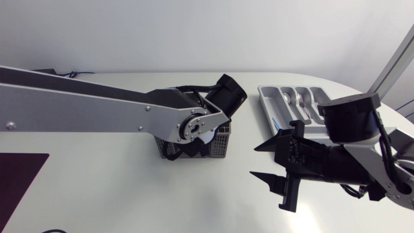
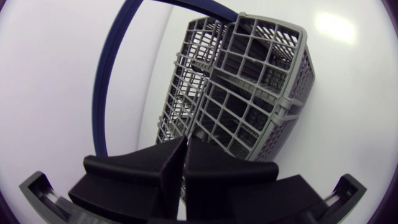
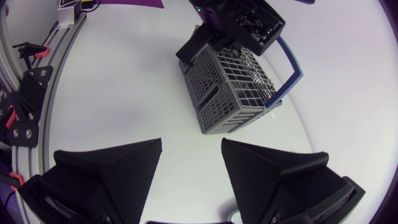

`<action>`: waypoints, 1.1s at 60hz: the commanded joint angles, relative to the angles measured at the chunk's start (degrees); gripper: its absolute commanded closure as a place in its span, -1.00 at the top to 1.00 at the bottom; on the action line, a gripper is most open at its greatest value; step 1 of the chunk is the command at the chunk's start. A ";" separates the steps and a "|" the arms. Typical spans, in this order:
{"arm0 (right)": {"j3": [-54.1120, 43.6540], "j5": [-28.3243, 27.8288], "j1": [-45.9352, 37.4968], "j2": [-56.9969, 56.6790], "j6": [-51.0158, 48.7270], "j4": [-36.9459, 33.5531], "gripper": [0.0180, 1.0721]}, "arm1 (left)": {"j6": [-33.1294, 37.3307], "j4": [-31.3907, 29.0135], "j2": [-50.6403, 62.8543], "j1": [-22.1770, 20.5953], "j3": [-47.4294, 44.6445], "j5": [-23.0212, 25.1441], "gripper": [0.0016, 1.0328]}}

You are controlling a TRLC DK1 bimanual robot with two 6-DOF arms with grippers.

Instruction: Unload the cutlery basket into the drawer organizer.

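Note:
The grey mesh cutlery basket point(image 1: 218, 144) stands mid-table, mostly covered by my left arm. In the left wrist view the basket point(image 2: 249, 93) lies just ahead of the left gripper point(image 2: 185, 155), its blue handle point(image 2: 115, 81) arching alongside. The left fingers are pressed together at the basket's near rim, and no cutlery shows between them. From the right wrist view, the left gripper point(image 3: 205, 46) dips at the basket's point(image 3: 230, 87) far side. The grey drawer organizer point(image 1: 266, 97) sits at the back right with cutlery point(image 1: 304, 100) in its slots. Right gripper point(image 1: 275, 165) hovers open, empty, right of the basket.
A dark purple mat point(image 1: 19, 188) lies at the table's front left corner. Bare white tabletop point(image 1: 129, 188) stretches in front of the basket and between it and the right gripper point(image 3: 189, 162).

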 commanded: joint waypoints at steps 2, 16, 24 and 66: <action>-0.40 0.49 0.24 -0.77 0.95 -0.88 0.33 | -0.29 -0.54 0.42 -0.60 0.33 -1.05 -0.72; -0.40 0.49 0.24 -1.82 0.95 -1.59 0.33 | 0.50 -0.63 -0.29 -1.48 0.33 -2.89 -0.72; -0.22 0.49 0.24 -2.61 0.95 -2.29 0.33 | 1.30 -0.63 -0.81 -1.48 0.77 -3.33 -0.72; 0.48 0.49 0.42 -6.39 0.69 -5.45 0.33 | 4.99 -3.09 -5.91 -1.66 4.11 -4.56 -0.72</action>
